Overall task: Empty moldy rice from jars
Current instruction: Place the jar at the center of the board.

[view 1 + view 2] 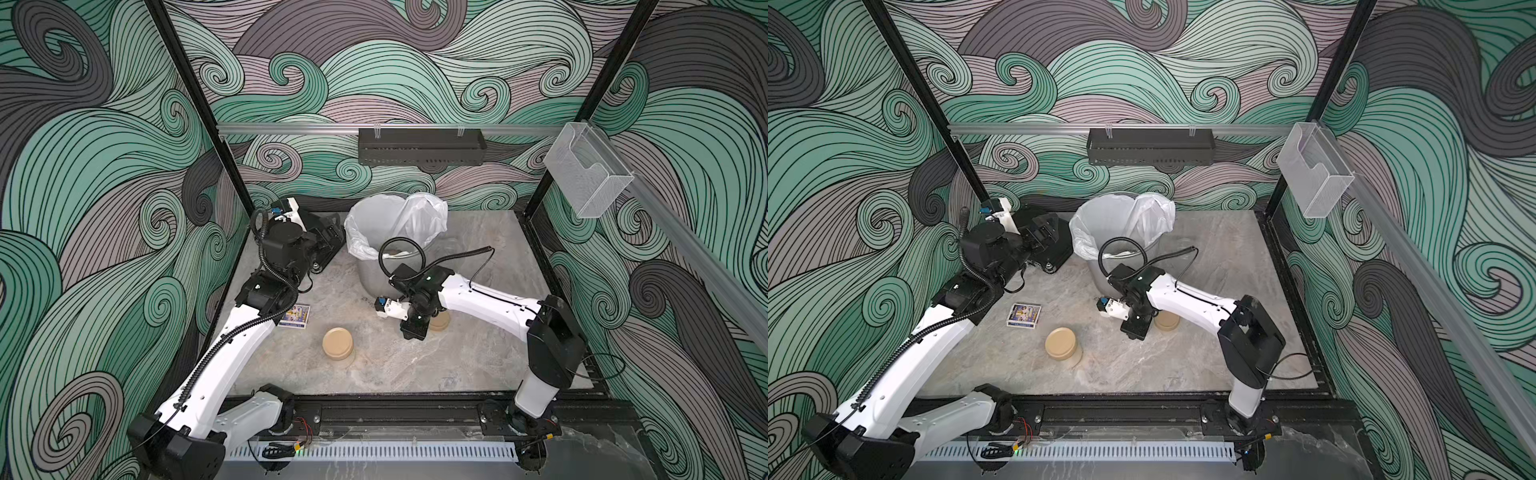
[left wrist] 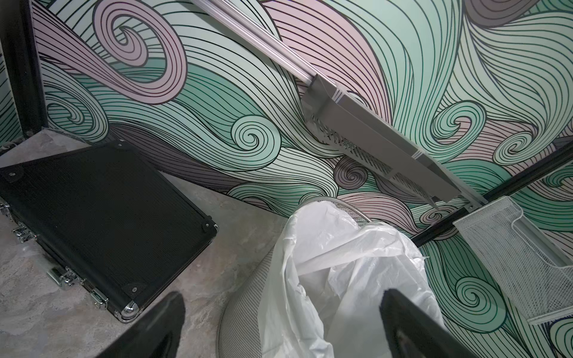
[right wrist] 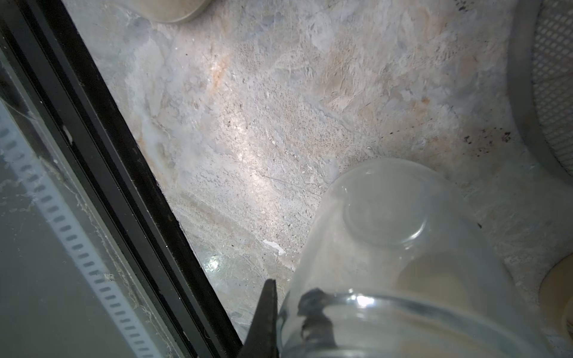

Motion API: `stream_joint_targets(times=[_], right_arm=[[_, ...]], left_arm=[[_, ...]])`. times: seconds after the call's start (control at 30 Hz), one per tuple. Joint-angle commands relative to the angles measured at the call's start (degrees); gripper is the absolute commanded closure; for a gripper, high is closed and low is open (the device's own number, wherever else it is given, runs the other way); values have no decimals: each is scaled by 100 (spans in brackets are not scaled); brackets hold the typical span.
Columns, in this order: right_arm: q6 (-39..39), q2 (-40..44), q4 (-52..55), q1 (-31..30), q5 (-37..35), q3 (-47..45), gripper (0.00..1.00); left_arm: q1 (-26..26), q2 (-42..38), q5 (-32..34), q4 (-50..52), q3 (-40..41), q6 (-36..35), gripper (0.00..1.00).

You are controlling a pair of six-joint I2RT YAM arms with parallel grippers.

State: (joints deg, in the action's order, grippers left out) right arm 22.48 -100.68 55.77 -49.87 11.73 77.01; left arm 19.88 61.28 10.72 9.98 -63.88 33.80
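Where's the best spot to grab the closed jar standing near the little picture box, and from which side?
Probably from above, jaws straddling the clear wall just under the tan lid: the closed jar stands upright, round and squat, apart from the picture box.

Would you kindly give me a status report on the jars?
Left end effector open, empty, near the wastebasket. Right end effector shut on a lidless clear jar. One lidded jar stands on the table. Nothing seen in the way.
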Motion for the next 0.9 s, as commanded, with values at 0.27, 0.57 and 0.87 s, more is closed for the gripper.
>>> stream_joint_targets(times=[0.27,0.57,0.87], right_arm=[[99,-282,-135,38,-179,187,97],[107,-469,-149,74,-224,331,84],[64,-404,-140,74,-316,366,68]], left_arm=[[-81,-54,44,45,7,-102,1],[-110,-54,34,56,21,-102,1],[-120,-46,-8,61,33,-77,1]])
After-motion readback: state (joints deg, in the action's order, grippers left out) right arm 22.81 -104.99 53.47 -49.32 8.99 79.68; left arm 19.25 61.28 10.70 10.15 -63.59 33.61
